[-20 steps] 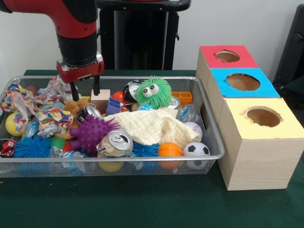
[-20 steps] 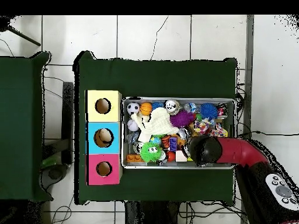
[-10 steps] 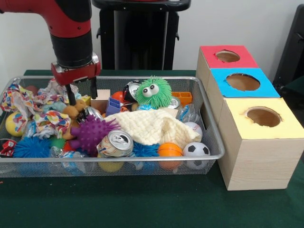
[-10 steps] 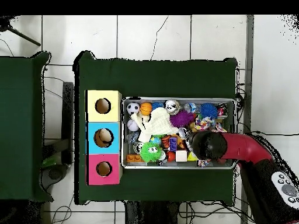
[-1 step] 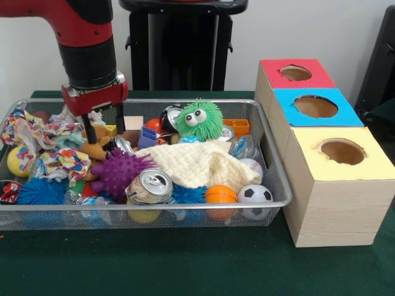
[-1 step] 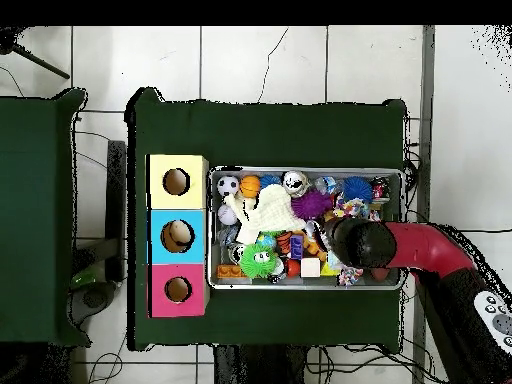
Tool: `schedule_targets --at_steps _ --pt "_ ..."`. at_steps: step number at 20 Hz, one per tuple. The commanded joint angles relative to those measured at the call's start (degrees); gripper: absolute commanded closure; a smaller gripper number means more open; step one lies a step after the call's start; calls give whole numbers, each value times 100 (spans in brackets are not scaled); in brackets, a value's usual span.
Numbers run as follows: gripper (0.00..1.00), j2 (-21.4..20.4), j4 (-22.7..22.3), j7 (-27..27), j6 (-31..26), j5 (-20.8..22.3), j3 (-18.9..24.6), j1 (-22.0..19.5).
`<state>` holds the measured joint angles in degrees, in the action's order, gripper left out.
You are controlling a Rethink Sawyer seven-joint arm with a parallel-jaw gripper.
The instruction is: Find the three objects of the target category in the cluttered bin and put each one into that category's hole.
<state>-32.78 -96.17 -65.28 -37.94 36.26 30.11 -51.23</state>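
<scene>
Gripper (image 5: 103, 126) hangs over the wire bin (image 5: 279, 185), fingers spread apart, gripping nothing, straddling a brown plush toy (image 5: 97, 143) left of the wooden block (image 5: 131, 128). Purple spiky ball (image 5: 117, 171) sits just in front. 3 boxes (image 5: 321, 148) with holes stand right of bin.

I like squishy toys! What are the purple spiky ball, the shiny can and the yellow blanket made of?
The purple spiky ball looks like soft matte rubber, with bendy-looking spikes all over. The can looks like shiny metal, probably aluminium, with a silvery pull-tab top. The yellow blanket looks like soft knitted yarn, bumpy-textured and draped in folds.
</scene>
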Motion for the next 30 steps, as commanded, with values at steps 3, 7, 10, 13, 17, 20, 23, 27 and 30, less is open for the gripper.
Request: schedule_targets --at_steps 3,7,10,13,17,20,23,27,30 --pt "0 256 457 1641 -102 582 737 -170" --pt "0 -48 413 818 325 837 457 -37" --pt "0 -3 403 1039 427 898 644 -181" --pt "0 208 624 1507 236 882 879 -313" --pt "0 361 844 1850 21 908 1072 -394" --pt "0 387 863 1889 -17 946 1130 -435" --pt "0 360 786 1723 46 1035 1122 -436" --pt "0 297 771 1516 -27 1102 1072 -368" --pt "0 213 667 1286 -190 1078 939 -267"
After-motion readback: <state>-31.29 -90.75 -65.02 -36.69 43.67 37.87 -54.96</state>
